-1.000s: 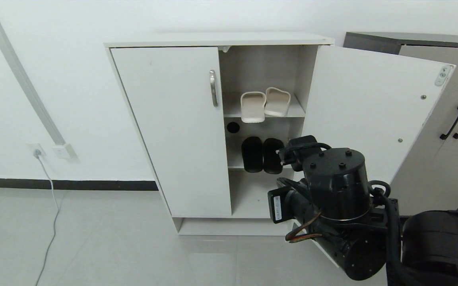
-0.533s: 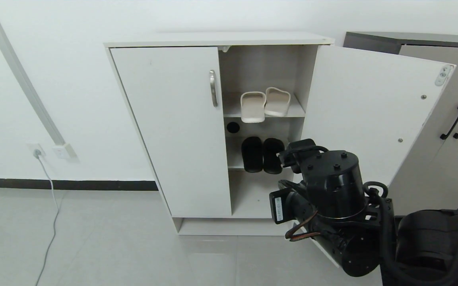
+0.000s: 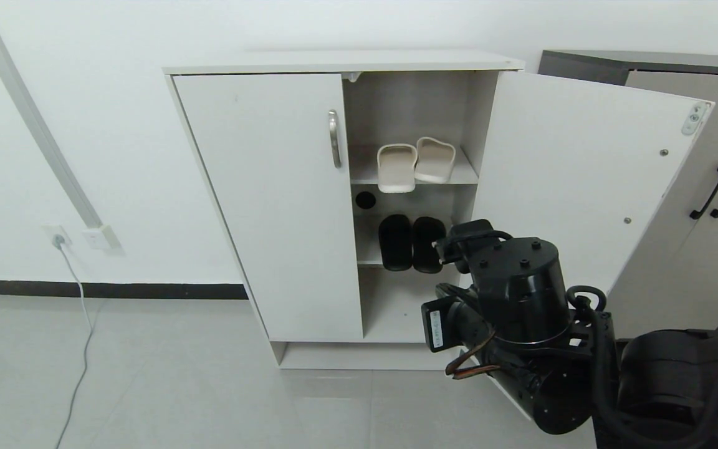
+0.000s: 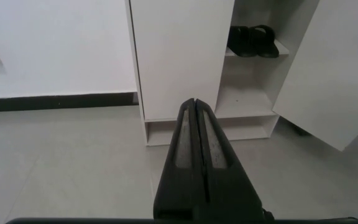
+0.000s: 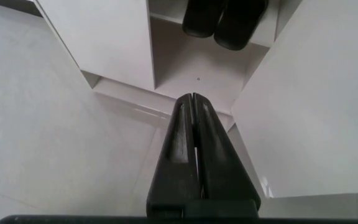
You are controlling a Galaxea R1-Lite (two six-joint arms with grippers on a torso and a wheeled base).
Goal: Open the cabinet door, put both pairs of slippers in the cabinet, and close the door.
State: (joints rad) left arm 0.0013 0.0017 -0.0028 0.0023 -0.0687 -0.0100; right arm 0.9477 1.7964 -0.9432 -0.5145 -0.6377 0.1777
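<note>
The white cabinet (image 3: 340,61) stands against the wall. Its right door (image 3: 583,174) is wide open. Its left door (image 3: 265,199) is closed, and a silver handle (image 3: 333,138) sits near that door's inner edge.

Both pairs of slippers are inside the cabinet. The white slippers (image 3: 415,163) lie side by side on the top shelf. The black slippers (image 3: 410,243) lie side by side on the shelf below. The bottom shelf (image 3: 396,312) is under them.

The right arm (image 3: 521,299) is low, in front of the open side of the cabinet and close to the open door. The right gripper (image 5: 192,99) points mostly forward, at the open bottom of the cabinet, below the black slippers. Its two fingers are pressed together and hold nothing.

The left gripper (image 4: 194,106) is farther back from the cabinet, over the grey floor (image 3: 209,399). Its fingers are pressed together too, with nothing between them.

A grey cabinet (image 3: 708,249) with black handles stands behind the open door. A white cord (image 3: 81,349) hangs from a wall plug (image 3: 57,238) down to the floor.
</note>
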